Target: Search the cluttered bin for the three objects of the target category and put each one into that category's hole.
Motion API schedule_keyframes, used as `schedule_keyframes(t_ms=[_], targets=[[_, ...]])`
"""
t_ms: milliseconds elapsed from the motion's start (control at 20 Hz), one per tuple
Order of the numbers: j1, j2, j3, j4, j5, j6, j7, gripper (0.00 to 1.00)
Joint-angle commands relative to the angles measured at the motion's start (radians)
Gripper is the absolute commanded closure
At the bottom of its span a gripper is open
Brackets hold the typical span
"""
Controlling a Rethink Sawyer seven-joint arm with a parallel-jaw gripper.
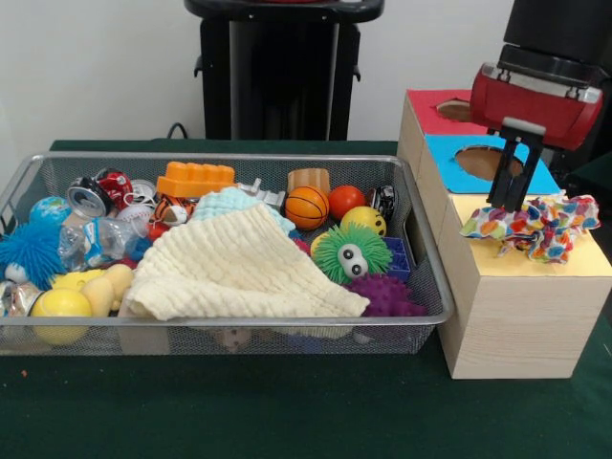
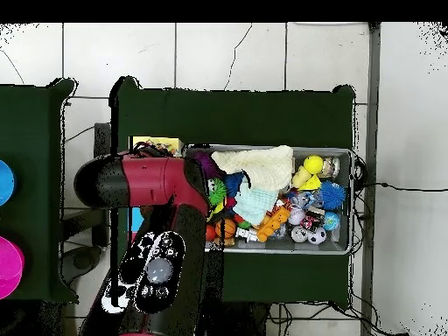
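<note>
A wad of white cloth printed with coloured patches (image 1: 535, 226) is seen lying spread on the yellow top (image 1: 583, 260) of the largest wooden box (image 1: 516, 320), covering the place where that top's hole would be; the hole itself cannot be made out. The gripper (image 1: 512, 203) is held straight above the wad, with its dark fingers (image 1: 517, 172) drawn close together and their tips at the cloth's upper edge; whether the cloth is actually pinched cannot be told. Behind it, the blue-topped box (image 1: 449, 158) and the red-topped box (image 1: 430, 110) are lined up, each with an opening showing.

To the left of the boxes, the wire basket (image 1: 29, 177) (image 2: 350, 201) is filled with toys. A cream knitted cloth (image 1: 239, 268) is draped over the middle, a mint cloth (image 1: 229, 203) is tucked behind it, and a green spiky ball with eyes (image 1: 352, 252) is set beside a purple spiky ball (image 1: 385, 295). In the overhead view the boxes are partly hidden under the red arm (image 2: 157, 184).
</note>
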Motion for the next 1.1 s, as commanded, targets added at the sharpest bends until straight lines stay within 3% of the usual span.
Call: schedule_keyframes(t_ms=[50, 850, 1100], targets=[[0.019, 0.08, 0.079, 0.089, 0.047, -0.023, 0.205, 1.0], [-0.035, 0.051, 0.132, 0.122, 0.14, 0.05, 0.159, 1.0], [-0.133, 0.036, 0.276, 0.194, 0.197, 0.016, 0.066, 1.0]])
